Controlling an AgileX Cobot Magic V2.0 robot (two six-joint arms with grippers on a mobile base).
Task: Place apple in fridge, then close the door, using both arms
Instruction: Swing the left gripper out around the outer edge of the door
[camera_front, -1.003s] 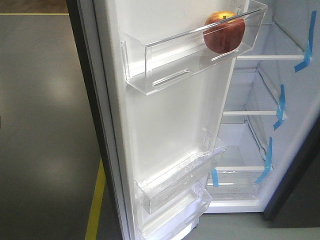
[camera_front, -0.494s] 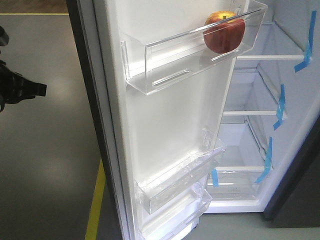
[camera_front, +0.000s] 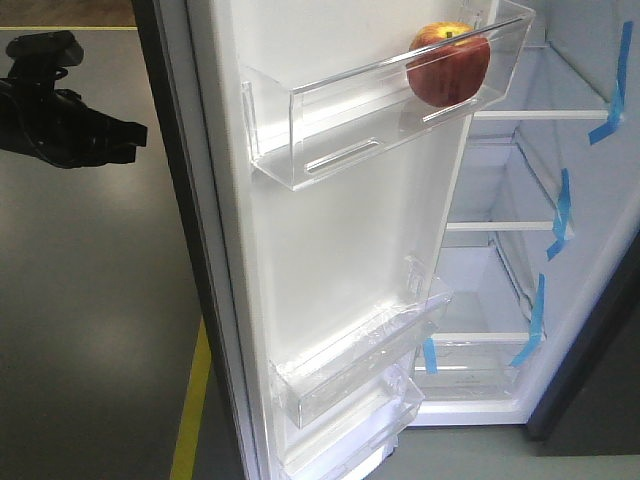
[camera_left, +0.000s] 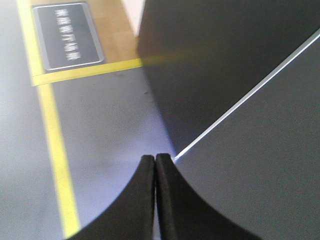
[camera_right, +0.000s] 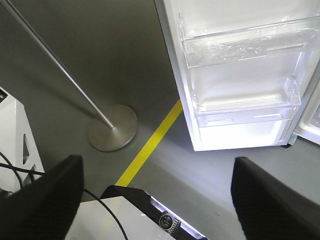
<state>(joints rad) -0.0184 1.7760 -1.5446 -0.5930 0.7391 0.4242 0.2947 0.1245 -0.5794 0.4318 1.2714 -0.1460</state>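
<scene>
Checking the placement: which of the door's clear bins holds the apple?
The top bin, with the apple at its right end; both lower bins are empty.

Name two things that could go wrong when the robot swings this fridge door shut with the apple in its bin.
The apple stands above the rim of the top door bin, so a hard swing might roll it or tip it out. The left gripper is shut, its narrow tips close to the smooth dark outer side of the door; a push there might slip off.
</scene>
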